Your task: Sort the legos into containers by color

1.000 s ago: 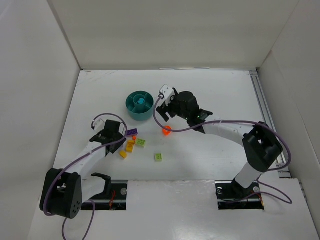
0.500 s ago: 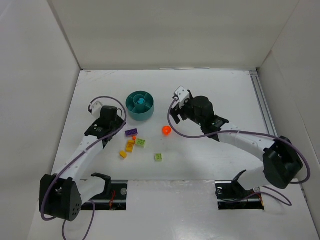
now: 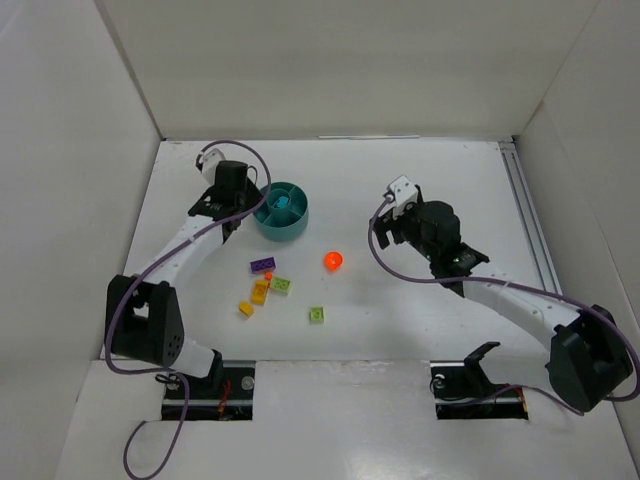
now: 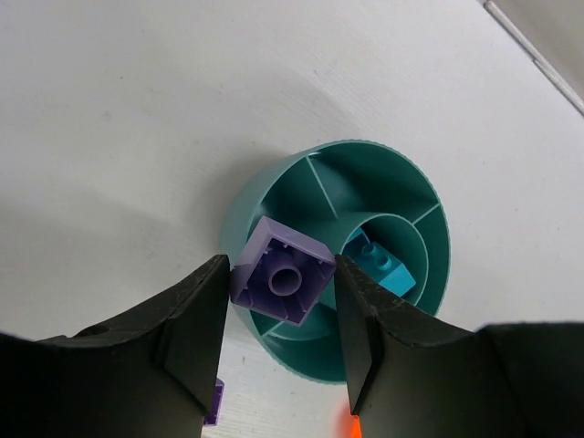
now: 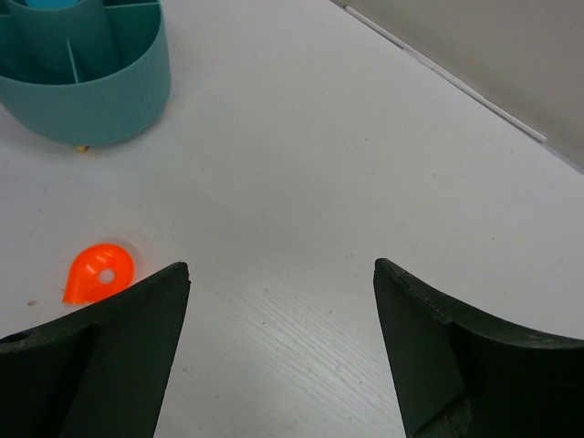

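Note:
My left gripper (image 3: 243, 200) is at the left rim of the teal dish (image 3: 296, 226). In the left wrist view the gripper (image 4: 281, 274) is shut on a purple brick (image 4: 274, 260), held above a left wedge of the dish (image 4: 401, 182). A teal brick (image 4: 383, 265) lies in the central well. My right gripper (image 3: 392, 228) is open and empty, right of the rounded orange-red piece (image 3: 333, 261); in the right wrist view that piece (image 5: 99, 271) lies left of the gripper (image 5: 281, 266). A purple (image 3: 263, 265), yellow (image 3: 260, 291) and lime green brick (image 3: 282, 286) lie below the dish.
Another lime green brick (image 3: 317, 314) and a small yellow one (image 3: 246, 309) lie nearer the front. White walls close in the table on the left, back and right. A rail (image 3: 528, 230) runs along the right edge.
My left gripper has risen from the brick pile and swung to the dish with the purple brick. My right gripper has drawn back to the right, away from the dish and the orange-red piece.

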Controlling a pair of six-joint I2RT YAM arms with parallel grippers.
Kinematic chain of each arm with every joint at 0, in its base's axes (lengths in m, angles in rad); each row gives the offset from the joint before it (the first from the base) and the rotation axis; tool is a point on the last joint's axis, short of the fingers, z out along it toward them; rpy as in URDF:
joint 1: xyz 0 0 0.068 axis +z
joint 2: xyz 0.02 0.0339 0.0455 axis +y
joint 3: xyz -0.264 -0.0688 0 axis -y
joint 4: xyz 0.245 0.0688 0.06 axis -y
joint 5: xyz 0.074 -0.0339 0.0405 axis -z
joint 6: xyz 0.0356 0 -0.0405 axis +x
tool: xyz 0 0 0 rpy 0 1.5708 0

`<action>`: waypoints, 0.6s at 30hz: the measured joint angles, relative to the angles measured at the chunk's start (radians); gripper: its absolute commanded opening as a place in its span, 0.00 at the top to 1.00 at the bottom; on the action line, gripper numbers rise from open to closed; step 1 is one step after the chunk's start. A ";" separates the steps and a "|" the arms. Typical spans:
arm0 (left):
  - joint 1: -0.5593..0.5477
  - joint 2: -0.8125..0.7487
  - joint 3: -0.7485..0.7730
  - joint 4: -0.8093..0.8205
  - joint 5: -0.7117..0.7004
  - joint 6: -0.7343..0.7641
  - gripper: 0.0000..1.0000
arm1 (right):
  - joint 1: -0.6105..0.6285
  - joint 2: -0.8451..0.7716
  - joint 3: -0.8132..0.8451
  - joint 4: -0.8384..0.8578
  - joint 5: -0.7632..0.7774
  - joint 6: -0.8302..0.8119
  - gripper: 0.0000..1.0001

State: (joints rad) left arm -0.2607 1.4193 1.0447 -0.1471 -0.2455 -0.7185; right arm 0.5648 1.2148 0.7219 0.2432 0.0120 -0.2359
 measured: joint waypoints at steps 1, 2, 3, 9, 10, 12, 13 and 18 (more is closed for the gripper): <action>0.000 0.021 0.012 0.002 0.005 0.005 0.64 | -0.007 -0.003 -0.001 0.000 0.000 0.001 0.14; 0.000 0.039 0.022 0.002 0.009 0.010 0.64 | -0.014 -0.005 -0.001 0.000 0.000 0.001 0.14; -0.002 0.054 0.030 0.002 0.013 0.015 0.64 | -0.020 -0.006 -0.001 0.001 0.000 0.002 0.14; -0.011 0.116 0.072 0.000 0.032 0.033 0.46 | -0.045 -0.010 -0.001 -0.002 0.000 0.004 0.14; -0.013 0.120 0.078 0.000 0.034 0.034 0.40 | -0.047 -0.011 -0.001 -0.002 0.000 0.004 0.14; -0.015 0.121 0.082 0.001 0.037 0.040 0.32 | -0.048 -0.011 -0.002 -0.002 0.000 0.004 0.14; -0.019 0.121 0.084 0.001 0.037 0.042 0.29 | -0.048 -0.012 -0.003 -0.005 0.000 0.004 0.14; -0.031 0.119 0.085 -0.003 0.035 0.048 0.23 | -0.048 -0.028 -0.019 -0.008 0.000 0.004 0.14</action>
State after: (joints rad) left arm -0.2913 1.5387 1.1301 -0.1505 -0.2100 -0.6701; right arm 0.5163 1.1866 0.7025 0.2352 0.0120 -0.2317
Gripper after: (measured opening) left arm 0.727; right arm 0.863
